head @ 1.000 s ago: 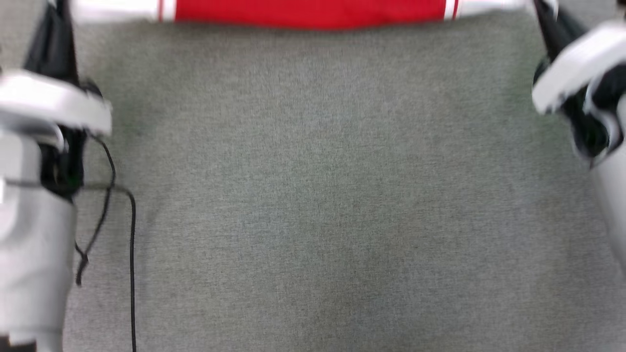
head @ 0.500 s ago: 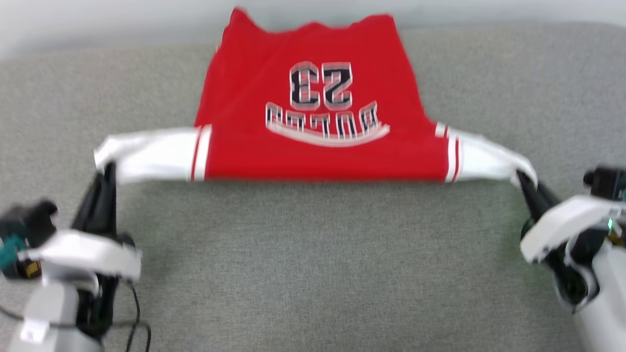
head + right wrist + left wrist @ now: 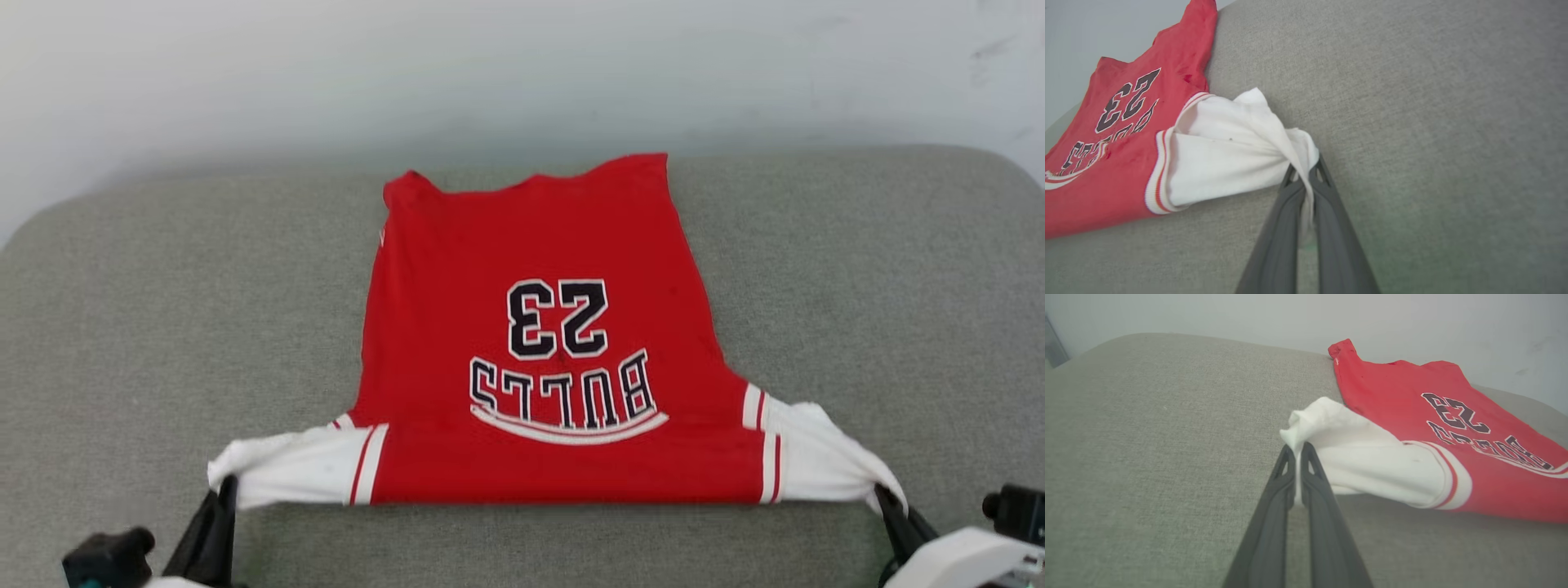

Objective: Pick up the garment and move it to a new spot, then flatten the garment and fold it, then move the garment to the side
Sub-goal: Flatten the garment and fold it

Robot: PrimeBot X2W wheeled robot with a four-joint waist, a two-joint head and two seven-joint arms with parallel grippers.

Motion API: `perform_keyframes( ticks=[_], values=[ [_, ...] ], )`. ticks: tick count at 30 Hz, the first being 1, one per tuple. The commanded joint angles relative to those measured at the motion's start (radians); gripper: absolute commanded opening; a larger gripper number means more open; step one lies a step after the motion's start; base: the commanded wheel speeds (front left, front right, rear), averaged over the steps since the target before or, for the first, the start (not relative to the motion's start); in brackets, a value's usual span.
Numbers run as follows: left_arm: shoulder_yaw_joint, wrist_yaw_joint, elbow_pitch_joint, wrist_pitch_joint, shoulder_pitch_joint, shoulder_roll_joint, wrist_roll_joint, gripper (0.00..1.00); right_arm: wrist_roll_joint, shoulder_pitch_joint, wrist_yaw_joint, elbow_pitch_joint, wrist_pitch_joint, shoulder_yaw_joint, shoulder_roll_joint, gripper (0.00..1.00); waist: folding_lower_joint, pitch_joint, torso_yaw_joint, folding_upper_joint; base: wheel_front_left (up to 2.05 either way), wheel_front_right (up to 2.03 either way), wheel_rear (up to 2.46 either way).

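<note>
Head camera's tilting up, so the whole jersey [image 3: 531, 327] is now showing, lying spread on the gray table [image 3: 163, 286], hem at the table's far edge. Left hand [image 3: 1297, 448] and right hand [image 3: 1306, 171] are still pinching a white sleeve each, so flattening's probably wrapping up.
</note>
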Motion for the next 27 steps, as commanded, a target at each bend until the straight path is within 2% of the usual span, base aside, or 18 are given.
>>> perform_keyframes(
  ticks=[1,5,12,14,16,23,27],
  values=[
    [0.008,0.002,0.000,-0.007,0.028,-0.001,0.019,0.00,-0.014,0.042,-0.002,-0.025,0.008,-0.024,0.010,0.00,0.0003,-0.025,0.008,-0.0001,0.00,0.00,0.00],
    [0.000,0.002,0.007,-0.007,0.080,-0.025,0.059,0.00,-0.055,0.136,-0.002,-0.092,0.031,-0.075,0.053,0.00,0.0003,-0.043,0.022,-0.0001,0.00,0.00,0.00],
    [0.013,0.002,-0.020,-0.007,0.106,-0.071,0.148,0.00,-0.141,0.233,-0.002,-0.185,0.085,-0.084,0.073,0.00,0.0003,-0.047,0.038,-0.0001,0.00,0.00,0.00],
    [0.012,0.002,-0.037,-0.007,0.102,-0.086,0.174,0.00,-0.153,0.230,-0.001,-0.204,0.095,-0.078,0.080,0.39,0.0003,-0.045,0.040,-0.0001,0.00,0.00,0.00],
    [0.009,0.002,-0.042,-0.007,0.092,-0.093,0.189,0.00,-0.156,0.212,-0.001,-0.220,0.097,-0.074,0.081,1.00,0.0003,-0.043,0.043,-0.0001,0.00,0.00,0.00],
    [-0.010,0.002,-0.079,-0.007,0.043,-0.114,0.218,0.00,-0.192,0.085,-0.001,-0.287,0.025,-0.062,0.050,1.00,0.0003,-0.003,0.070,-0.0001,0.00,0.00,0.00],
    [-0.009,0.002,-0.119,-0.007,0.005,-0.128,0.232,0.00,-0.202,-0.059,-0.001,-0.260,0.025,-0.080,0.025,1.00,0.0003,0.052,0.099,-0.0001,0.00,0.00,0.00]
  ],
)
